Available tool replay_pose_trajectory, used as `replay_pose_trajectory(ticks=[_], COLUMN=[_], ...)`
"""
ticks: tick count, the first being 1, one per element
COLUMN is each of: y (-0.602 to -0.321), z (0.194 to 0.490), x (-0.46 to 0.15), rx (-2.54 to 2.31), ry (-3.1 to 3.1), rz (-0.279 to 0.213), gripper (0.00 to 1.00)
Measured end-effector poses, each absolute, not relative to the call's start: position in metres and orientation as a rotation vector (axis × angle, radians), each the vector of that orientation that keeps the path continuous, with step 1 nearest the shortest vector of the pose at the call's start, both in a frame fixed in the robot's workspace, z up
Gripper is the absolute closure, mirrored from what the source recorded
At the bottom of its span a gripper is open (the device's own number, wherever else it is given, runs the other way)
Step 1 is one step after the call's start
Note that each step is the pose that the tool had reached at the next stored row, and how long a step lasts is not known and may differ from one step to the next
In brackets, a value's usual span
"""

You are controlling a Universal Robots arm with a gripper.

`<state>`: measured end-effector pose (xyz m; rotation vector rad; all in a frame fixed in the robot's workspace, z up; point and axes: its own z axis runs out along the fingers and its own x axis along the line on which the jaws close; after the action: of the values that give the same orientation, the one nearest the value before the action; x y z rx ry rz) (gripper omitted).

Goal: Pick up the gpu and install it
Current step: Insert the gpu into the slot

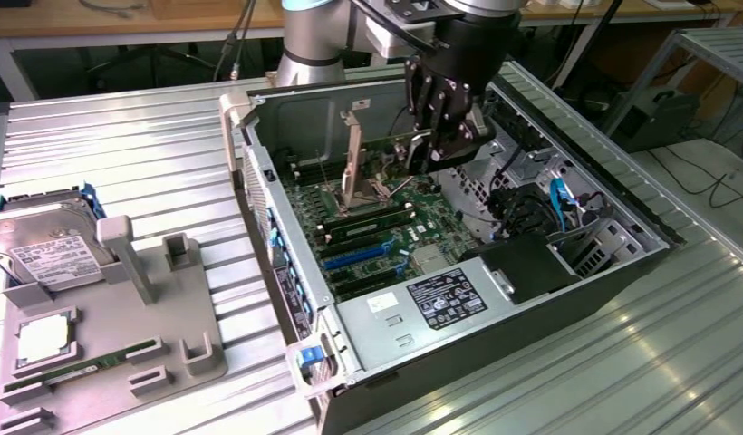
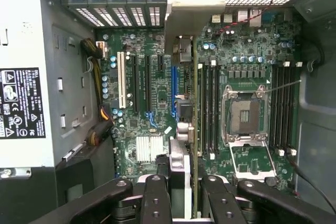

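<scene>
The gpu [image 2: 195, 103] appears edge-on in the wrist view as a thin green card with its silver bracket [image 2: 181, 22] at the far end. My gripper [image 2: 186, 179] is shut on it, black fingers [image 2: 156, 195] pressing on both faces. It hangs above the motherboard [image 2: 152, 77], between the blue expansion slot [image 2: 172, 85] and the memory slots. From the exterior view, my gripper [image 1: 442, 136] is inside the open computer case [image 1: 263, 181], with the gpu [image 1: 408, 154] held upright over the board [image 1: 384, 227].
An open CPU socket [image 2: 244, 114] lies beside the memory slots. The labelled power supply [image 1: 450, 294] sits at the case's near end, with drive bays and cables [image 1: 553, 208] along one side. A grey fixture [image 1: 106, 335] at the exterior view's left holds a hard drive [image 1: 52, 254] and a memory stick [image 1: 70, 372].
</scene>
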<state>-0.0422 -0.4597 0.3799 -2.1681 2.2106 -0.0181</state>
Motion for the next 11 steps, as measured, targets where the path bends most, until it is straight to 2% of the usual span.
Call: replay_pose_trajectory(ticks=[11], y=[-0.4593], z=[0.3718], x=[-0.0459], rx=[-2.133], ry=[2.259], rz=[-0.002], gripper=[0.71])
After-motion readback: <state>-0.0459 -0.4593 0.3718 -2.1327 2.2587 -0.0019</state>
